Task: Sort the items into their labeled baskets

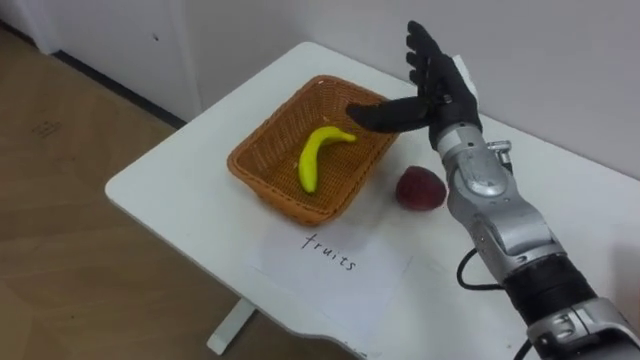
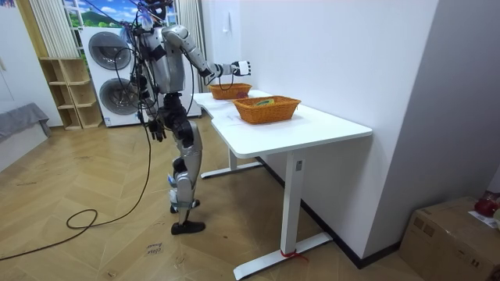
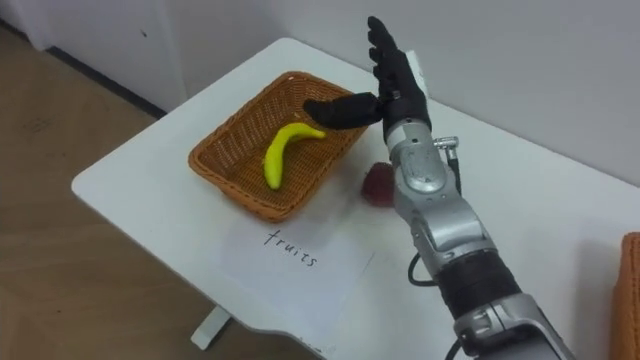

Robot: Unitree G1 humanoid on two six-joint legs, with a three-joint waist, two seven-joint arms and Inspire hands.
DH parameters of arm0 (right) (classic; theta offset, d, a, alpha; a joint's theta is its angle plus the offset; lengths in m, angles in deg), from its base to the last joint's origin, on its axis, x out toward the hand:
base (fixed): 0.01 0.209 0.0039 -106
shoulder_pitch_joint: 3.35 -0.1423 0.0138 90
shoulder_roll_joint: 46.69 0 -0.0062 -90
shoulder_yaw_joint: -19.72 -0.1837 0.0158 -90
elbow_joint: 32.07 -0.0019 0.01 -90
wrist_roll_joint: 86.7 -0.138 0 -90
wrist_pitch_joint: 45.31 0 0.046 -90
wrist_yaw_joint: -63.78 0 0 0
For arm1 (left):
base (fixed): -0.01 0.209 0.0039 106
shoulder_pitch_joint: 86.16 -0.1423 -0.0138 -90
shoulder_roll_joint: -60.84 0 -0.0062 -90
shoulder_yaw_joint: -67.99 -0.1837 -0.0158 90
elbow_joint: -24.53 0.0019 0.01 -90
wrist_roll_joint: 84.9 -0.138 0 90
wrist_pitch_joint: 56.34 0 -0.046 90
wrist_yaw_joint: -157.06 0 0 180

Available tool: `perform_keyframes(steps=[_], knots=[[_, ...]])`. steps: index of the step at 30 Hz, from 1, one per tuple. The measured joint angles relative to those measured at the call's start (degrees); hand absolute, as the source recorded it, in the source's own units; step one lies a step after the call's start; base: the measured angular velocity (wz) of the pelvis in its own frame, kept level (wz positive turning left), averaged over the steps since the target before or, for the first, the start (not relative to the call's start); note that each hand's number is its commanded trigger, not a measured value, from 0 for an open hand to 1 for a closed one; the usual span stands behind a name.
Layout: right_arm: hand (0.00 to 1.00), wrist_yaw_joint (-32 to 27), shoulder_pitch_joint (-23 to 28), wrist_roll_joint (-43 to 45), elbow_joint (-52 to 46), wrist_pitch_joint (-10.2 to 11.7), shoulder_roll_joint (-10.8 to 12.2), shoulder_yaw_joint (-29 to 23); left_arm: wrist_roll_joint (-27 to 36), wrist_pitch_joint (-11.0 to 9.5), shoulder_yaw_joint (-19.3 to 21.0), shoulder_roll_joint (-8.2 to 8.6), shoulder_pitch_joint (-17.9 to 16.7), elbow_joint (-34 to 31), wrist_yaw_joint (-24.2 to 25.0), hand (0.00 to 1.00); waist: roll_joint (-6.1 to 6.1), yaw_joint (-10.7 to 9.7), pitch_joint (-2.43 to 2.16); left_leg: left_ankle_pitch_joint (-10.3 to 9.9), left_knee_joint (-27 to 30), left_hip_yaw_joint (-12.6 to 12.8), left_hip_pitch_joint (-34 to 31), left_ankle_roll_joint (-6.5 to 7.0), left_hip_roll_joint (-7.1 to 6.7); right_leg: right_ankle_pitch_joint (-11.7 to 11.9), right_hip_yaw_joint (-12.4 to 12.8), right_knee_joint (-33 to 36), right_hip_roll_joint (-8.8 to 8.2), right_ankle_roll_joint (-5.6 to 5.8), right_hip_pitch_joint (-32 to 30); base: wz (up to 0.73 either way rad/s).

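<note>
Hovering open above the basket [image 1: 262, 185], your right hand [image 1: 432, 85] was near the red fruit [image 1: 421, 188], which looked firm, light and smooth, best cupped around its middle.

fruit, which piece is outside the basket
The dark red fruit, on the table right beside the basket; the yellow banana lies inside it.

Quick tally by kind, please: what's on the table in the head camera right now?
Banana: 1, in the fruit basket
Red fruit: 1, on the table beside it
Baskets: 2, the fruit basket and a second basket at the right edge
Paper label: 1
Total: 5
</note>
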Motion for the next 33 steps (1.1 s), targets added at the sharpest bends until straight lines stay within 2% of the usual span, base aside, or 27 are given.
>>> perform_keyframes(steps=[4, 6, 12, 14, 19, 33], knots=[[0.00, -1.4, 0.1, -2.3, -0.1, 0.0, 0.0, 0.0, -0.1, 0.1, 0.0, 0.36, 0.6, 0.4, 0.0, 0.00, 0.40, -1.4, -0.30, 0.0, -0.2, 0.1, 0.6, 0.08, -0.02, 0.0, 0.1, 0.0, -0.04, 0.00, 0.3, -0.01], [0.00, -1.5, 0.5, -3.8, -0.1, 0.0, -0.1, 0.0, -0.1, 0.1, 0.0, 0.42, 0.6, 0.8, 0.0, 0.00, 0.56, -2.0, -0.60, 0.1, -0.5, 0.1, 0.9, 0.11, 0.00, 0.0, 0.2, 0.0, -0.05, 0.01, 0.5, -0.03], [0.00, -1.8, 1.4, -5.3, -0.1, 0.0, -1.5, -0.1, 0.0, 0.0, 0.0, 1.26, 0.8, 1.6, -0.3, 0.00, 0.69, -4.2, -0.57, 0.2, -0.9, 0.7, 1.3, 0.21, 0.00, 0.0, 0.5, 0.0, -0.12, 0.03, 0.7, -0.02], [0.00, -1.8, 1.7, -5.2, 0.1, 0.0, -2.1, -0.2, 0.1, 0.0, -0.1, 1.78, 0.9, 2.9, -0.4, 0.00, 0.98, -4.8, -0.38, 0.2, -1.1, 1.2, 1.9, 0.23, 0.04, 0.0, 0.5, 0.0, -0.21, 0.11, 1.0, -0.09], [0.00, -2.0, 1.8, -5.2, 0.1, 0.0, -2.5, -2.3, 0.1, 0.0, -0.1, 1.84, 1.1, 3.5, -0.4, 0.00, 1.06, -5.2, -0.33, 0.2, -1.1, 1.4, 1.9, 0.23, 0.16, 0.0, 0.7, 0.0, -0.14, 0.13, 1.0, -0.01], [0.00, -1.0, 3.8, -5.2, 0.1, 0.0, -2.5, -2.2, 0.0, 0.0, -0.4, 1.91, 1.1, 3.5, -0.3, 0.00, 0.76, -5.1, -0.38, 0.2, -1.1, 1.4, 2.3, 0.23, 0.17, 0.0, 0.9, 0.0, -0.14, 0.13, 1.1, 0.00]])
